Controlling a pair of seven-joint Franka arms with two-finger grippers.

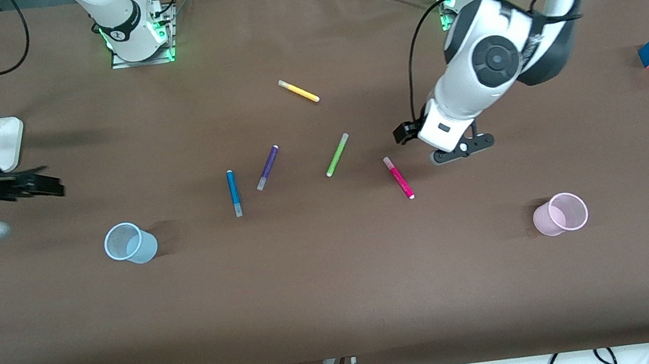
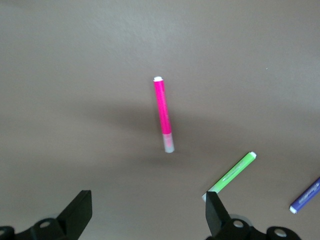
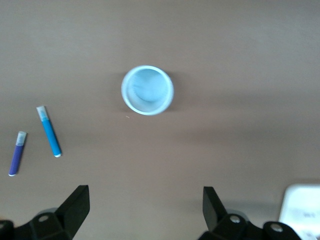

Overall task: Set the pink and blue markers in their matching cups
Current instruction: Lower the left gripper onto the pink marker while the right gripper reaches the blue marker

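Pink marker [image 1: 398,177]: we find it flat on the table [image 1: 340,294], just beside the left gripper [image 1: 461,148], which hangs well above the table with jaws spread wide and empty. We judge it light, stiff and smooth, liable to roll; we would pinch it across mid-barrel, clear of the paler cap.

Blue marker [image 1: 233,192]: flat, farther from the left gripper than the pink one, with the purple marker [image 1: 267,167] and green marker [image 1: 337,154] between. Same handling, in our judgement.

Pink cup [image 1: 560,213]: upright, near the left gripper, nearer the front camera. Blue cup [image 1: 129,242]: upright, well apart from it, under the right gripper [image 1: 14,187], also spread and empty. Both cups look thin and easily tipped.
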